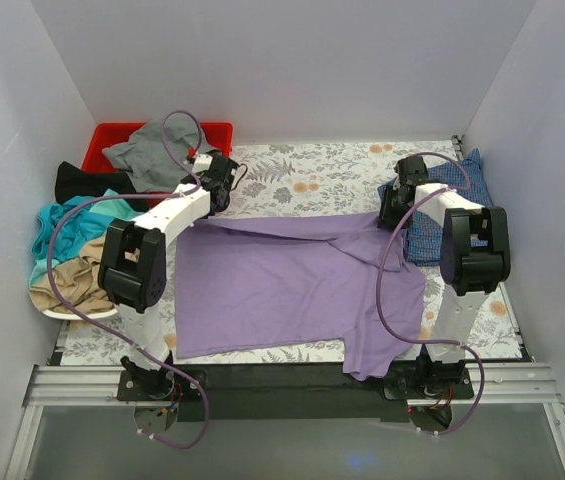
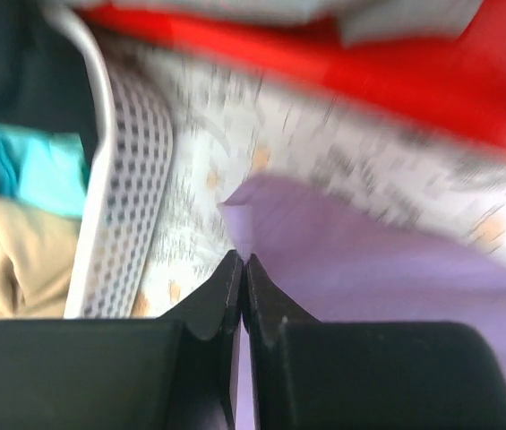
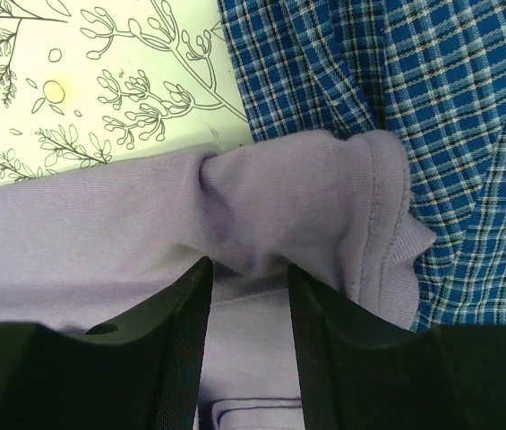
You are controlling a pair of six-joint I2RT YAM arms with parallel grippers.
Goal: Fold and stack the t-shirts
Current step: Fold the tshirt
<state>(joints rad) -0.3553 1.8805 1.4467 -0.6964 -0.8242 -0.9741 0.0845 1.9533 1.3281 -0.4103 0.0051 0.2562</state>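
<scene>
Pinched shut at the left gripper, tips together on a pointed corner of the lavender t-shirt, low in the middle of the left wrist view, which is blurred. Open part-way at the right gripper, the two fingers apart over a bunched fold of the same lavender cloth, not gripping it, with a stitched hem curling out to the right of them. Just beyond that fold, filling the upper right of the right wrist view, the blue checked t-shirt, partly under the lavender hem. Spread across the middle of the top view over the floral table cover, the lavender body, with one part hanging over the near edge at lower right. Heaped at the left edge of the top view on a white mesh basket, a teal t-shirt and a tan t-shirt. Above them a black t-shirt, and at upper left a grey t-shirt draped over a red bin.
</scene>
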